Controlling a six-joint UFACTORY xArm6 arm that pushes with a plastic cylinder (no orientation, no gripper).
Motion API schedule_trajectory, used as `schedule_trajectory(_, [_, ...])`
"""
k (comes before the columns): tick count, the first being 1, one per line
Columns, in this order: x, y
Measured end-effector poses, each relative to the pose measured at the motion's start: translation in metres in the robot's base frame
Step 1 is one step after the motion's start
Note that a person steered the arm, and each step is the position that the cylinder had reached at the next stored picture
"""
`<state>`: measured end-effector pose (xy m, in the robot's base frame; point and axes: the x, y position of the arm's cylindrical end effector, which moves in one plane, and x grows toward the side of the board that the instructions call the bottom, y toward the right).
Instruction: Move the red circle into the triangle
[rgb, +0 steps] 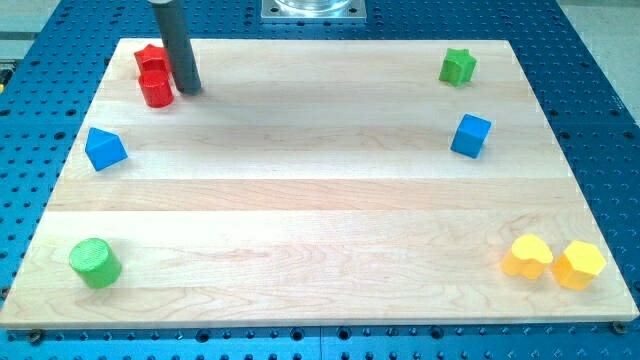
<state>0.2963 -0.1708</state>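
The red circle (156, 89) is a short red cylinder at the board's top left. It touches a red star (150, 58) just above it. The blue triangle (104, 149) lies below them near the left edge. My tip (189, 89) is on the board just right of the red circle, very close to it or touching it. The dark rod rises from there to the view's top.
A green cylinder (95, 263) sits at the bottom left. A green star (458, 66) is at the top right, with a blue cube (470, 135) below it. A yellow heart (527, 257) and a yellow hexagon (580, 264) are at the bottom right. The wooden board (320, 200) lies on a blue perforated table.
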Motion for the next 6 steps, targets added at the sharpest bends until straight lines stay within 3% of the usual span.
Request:
schedule_trajectory(1, [-0.040, 0.025])
schedule_trajectory(2, [-0.031, -0.039])
schedule_trajectory(3, [0.062, -0.053])
schedule_trajectory(4, [0.057, -0.062])
schedule_trajectory(5, [0.090, -0.106])
schedule_trajectory(6, [0.161, -0.112])
